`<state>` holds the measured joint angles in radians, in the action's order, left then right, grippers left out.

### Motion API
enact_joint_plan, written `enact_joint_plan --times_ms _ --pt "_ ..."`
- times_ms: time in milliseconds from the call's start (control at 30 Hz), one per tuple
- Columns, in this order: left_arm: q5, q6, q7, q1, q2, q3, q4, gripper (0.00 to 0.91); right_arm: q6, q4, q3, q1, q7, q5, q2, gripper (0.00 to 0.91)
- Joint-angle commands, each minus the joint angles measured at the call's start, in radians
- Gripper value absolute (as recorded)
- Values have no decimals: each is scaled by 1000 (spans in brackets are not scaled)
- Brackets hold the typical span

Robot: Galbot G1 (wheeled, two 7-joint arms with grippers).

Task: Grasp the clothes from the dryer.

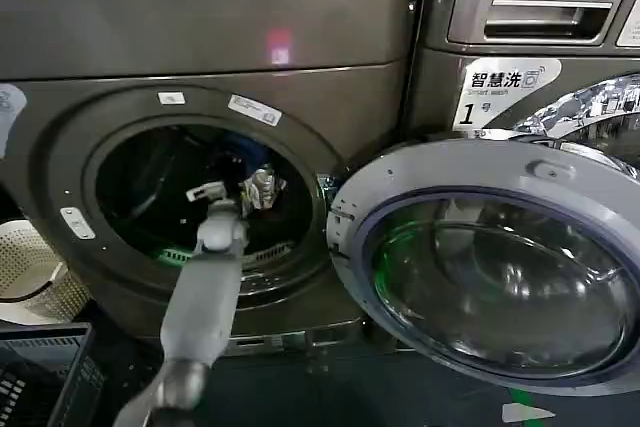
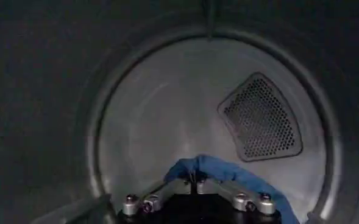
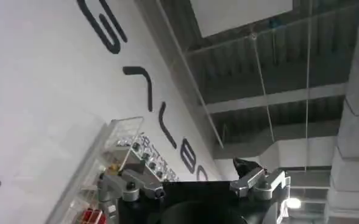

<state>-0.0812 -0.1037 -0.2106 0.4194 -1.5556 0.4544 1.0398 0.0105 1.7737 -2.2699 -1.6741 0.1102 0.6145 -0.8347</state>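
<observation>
Left gripper (image 2: 197, 182) inside the dryer (image 1: 200, 67) drum, jaws closed on blue cloth of the clothes (image 2: 228, 173), right gripper (image 3: 194, 182) jaws spread wide, aimed at ceiling

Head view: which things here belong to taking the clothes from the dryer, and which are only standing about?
Belong to the job:
- dark bronze-grey dryer with round porthole
- soft blue cloth in its steel drum
- left gripper, reaching inside the drum

Standing about:
- lighter grey LG washer
- white woven basket
- dark plastic crate
- right gripper, open, idle, facing the ceiling
</observation>
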Motion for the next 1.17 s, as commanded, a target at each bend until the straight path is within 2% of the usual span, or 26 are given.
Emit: enact_joint_plan --times_ms 33,1167 --pt "23 -9 -52 118 -3 16 127 0 13 3 4 2 -7 4 1 907" --pt "23 19 19 109 10 -11 143 0 7 2 -21 -10 16 5 9 907"
